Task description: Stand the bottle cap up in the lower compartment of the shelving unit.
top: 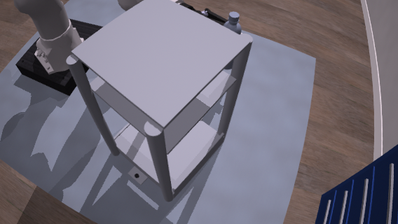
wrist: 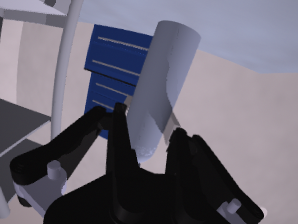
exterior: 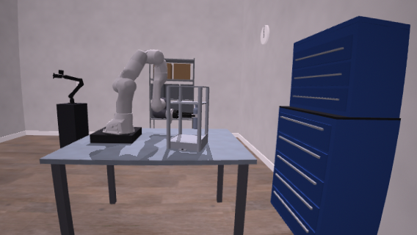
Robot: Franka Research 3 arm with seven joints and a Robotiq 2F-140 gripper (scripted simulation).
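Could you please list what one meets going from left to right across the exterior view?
Black pedestal with a small camera arm → robot arm on its black base → shelving unit on the table → white wall disc → blue drawer cabinet.

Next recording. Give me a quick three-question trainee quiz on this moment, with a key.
1. True or false: the gripper is shut on the bottle.
2. In the top view, where does the bottle show? A) on the lower shelf B) past the far corner of the shelving unit C) on the top board
3. Fill in: in the exterior view, the large blue piece of furniture right of the table is a ____ cabinet.

Key: 1 true; 2 B; 3 drawer
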